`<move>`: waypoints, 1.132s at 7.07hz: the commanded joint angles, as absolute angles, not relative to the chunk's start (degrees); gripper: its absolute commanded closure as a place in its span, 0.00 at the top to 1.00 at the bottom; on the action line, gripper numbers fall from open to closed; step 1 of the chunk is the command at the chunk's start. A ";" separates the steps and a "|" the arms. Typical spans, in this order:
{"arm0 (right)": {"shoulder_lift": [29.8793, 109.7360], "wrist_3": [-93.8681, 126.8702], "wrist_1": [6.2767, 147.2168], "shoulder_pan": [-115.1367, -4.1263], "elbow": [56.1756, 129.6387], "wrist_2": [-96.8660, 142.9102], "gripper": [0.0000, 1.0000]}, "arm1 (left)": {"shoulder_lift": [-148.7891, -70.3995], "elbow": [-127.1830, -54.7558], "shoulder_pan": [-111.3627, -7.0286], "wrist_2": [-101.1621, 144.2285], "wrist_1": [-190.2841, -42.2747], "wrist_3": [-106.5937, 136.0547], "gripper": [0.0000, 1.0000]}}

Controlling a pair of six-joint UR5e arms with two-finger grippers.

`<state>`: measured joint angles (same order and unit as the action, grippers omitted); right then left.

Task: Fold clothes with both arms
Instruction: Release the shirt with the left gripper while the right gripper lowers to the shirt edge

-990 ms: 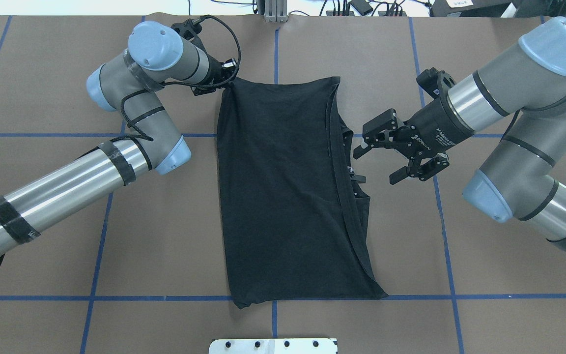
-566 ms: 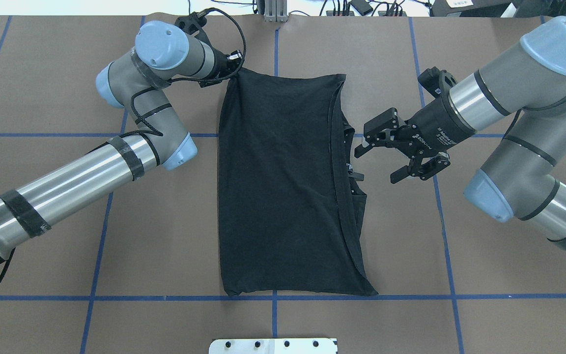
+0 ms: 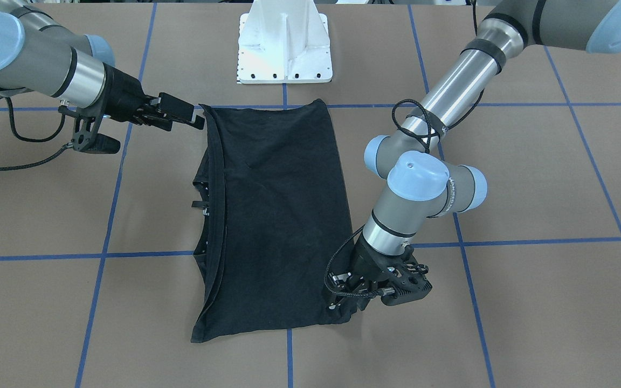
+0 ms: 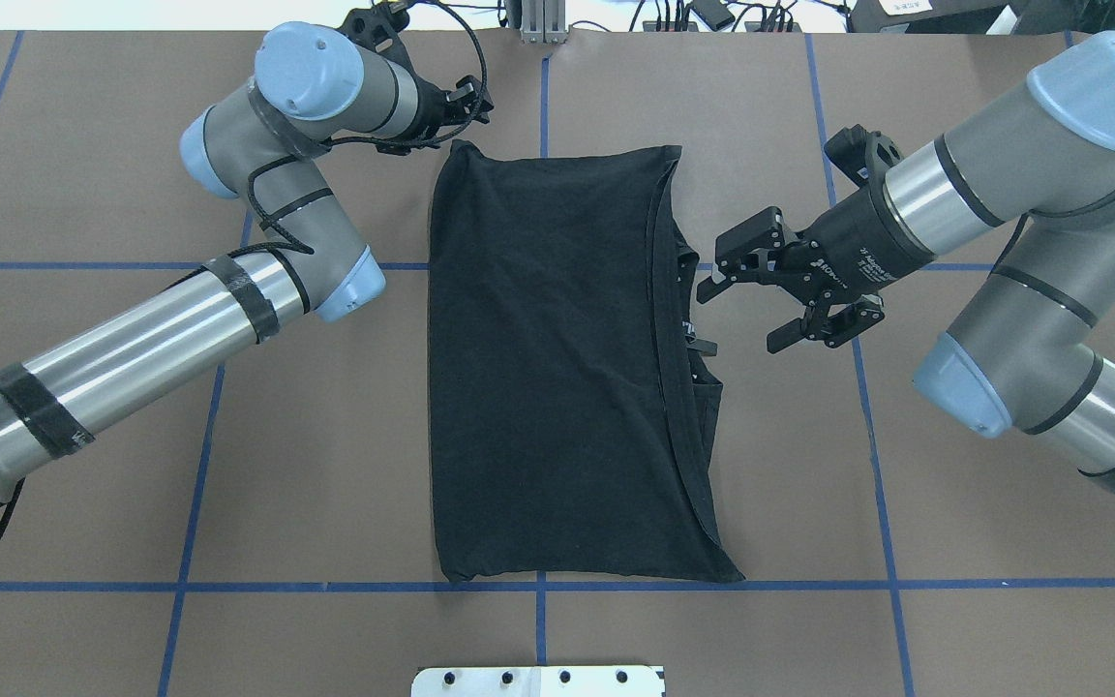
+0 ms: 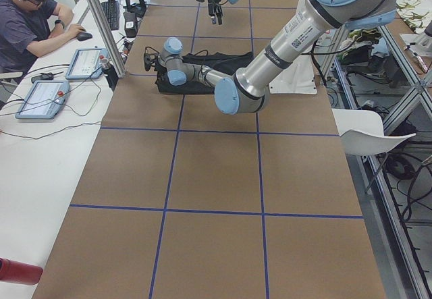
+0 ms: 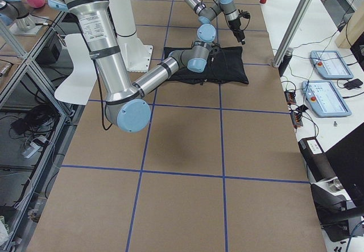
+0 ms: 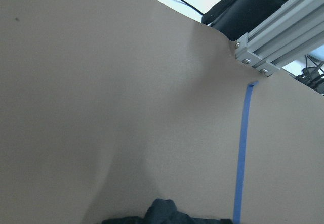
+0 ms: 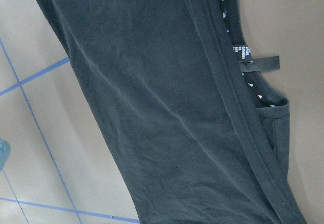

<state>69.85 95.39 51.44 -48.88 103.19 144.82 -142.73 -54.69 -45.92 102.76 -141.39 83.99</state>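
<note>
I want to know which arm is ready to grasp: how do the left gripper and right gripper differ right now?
The right gripper has its jaws spread wide; the left gripper has its jaws partly open. The left gripper is at the far corner of the T-shirt; the right gripper is beside its neck-label side, about mid-length. Shared: neither visibly grips the cloth.

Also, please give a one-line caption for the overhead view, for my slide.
Folded black T-shirt on the table; left pincer near its far corner, right pincer open beside the collar.
</note>
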 commanded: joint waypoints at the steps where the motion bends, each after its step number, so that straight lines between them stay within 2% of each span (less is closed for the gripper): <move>1: 69.79 94.66 51.68 -46.95 103.80 140.56 1.00 | -140.73 -60.61 -46.76 103.01 -137.49 82.79 1.00; 2: 69.87 94.66 51.85 -44.85 103.80 136.36 1.00 | -138.89 -64.73 -46.93 104.84 -133.81 80.10 1.00; 4: 69.87 93.18 52.03 -40.18 104.32 124.86 1.00 | -128.38 -77.98 -47.02 105.12 -130.70 77.62 1.00; 6: 70.83 84.77 52.64 -36.76 105.55 116.68 1.00 | -120.97 -87.32 -47.02 107.65 -129.04 76.99 1.00; 8: 70.75 75.11 67.41 -30.18 110.79 106.85 1.00 | -115.08 -93.84 -47.02 108.02 -127.88 76.99 1.00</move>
